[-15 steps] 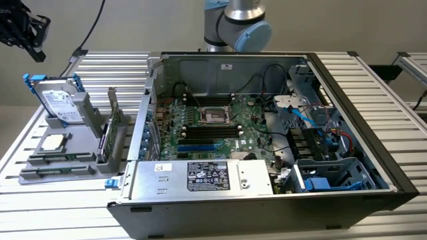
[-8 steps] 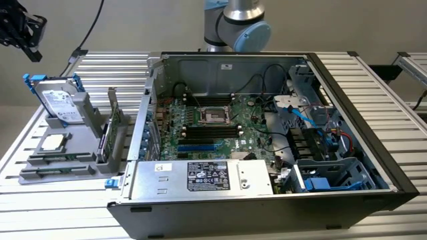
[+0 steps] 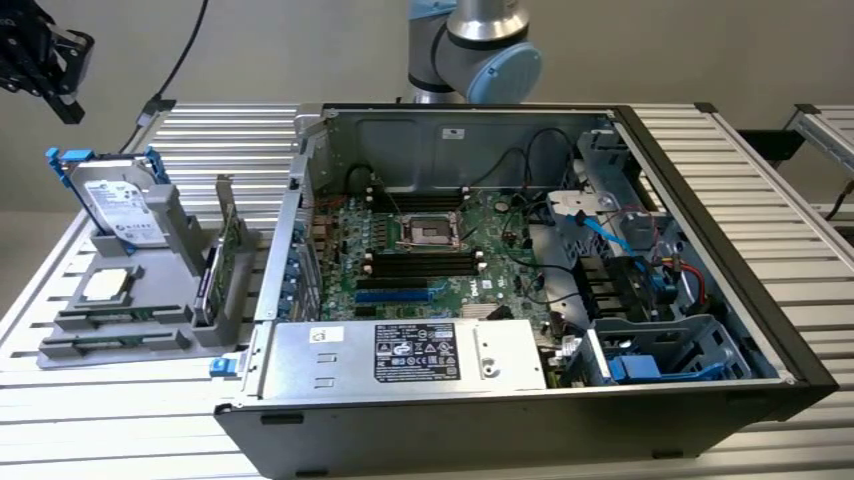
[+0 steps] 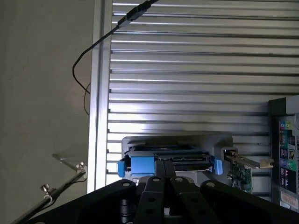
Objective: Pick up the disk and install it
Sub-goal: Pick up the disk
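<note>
1. While poised high by the bench's (image 3: 747, 170) edge, showed the gripper (image 4: 164, 164) pressed together, pinching nothing.
2. Found the disk (image 3: 120, 205) below, well apart, upright in the grey rack (image 3: 134, 300), top edge crosswise to the reach.

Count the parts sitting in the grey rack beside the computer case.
5 in the rack: the disk standing at its far end, a square silver chip lying flat nearer the camera, a thin dark card on edge nearest the case, two memory sticks in the low slots at the near end. Others may be hidden.
</note>
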`<state>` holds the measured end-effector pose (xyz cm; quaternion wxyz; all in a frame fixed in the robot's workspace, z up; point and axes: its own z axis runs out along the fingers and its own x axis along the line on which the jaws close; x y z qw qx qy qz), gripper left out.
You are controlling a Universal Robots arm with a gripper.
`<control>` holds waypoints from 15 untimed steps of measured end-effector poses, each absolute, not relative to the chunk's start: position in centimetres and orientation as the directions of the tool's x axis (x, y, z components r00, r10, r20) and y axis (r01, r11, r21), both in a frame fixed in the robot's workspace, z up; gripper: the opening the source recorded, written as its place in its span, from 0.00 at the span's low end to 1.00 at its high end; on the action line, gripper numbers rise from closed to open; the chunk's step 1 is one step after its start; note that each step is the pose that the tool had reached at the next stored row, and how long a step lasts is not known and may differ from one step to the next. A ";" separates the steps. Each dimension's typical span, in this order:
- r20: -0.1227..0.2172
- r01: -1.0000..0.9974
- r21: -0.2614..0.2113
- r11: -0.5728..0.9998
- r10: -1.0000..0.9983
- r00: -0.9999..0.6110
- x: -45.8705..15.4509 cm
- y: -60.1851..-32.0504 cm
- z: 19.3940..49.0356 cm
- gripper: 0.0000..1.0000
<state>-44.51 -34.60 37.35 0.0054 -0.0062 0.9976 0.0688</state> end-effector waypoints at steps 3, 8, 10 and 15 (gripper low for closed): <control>-0.012 -0.013 0.137 0.990 -0.012 -1.000 -44.5 -34.6 37.4 0.11; -0.012 -0.013 0.137 0.990 -0.012 -1.000 -44.5 -34.6 37.3 0.11; -0.012 -0.037 0.137 0.990 -0.036 -0.999 -44.5 -34.6 37.3 0.11; -0.012 -0.126 0.137 0.983 -0.125 -0.992 -44.5 -34.6 37.1 0.11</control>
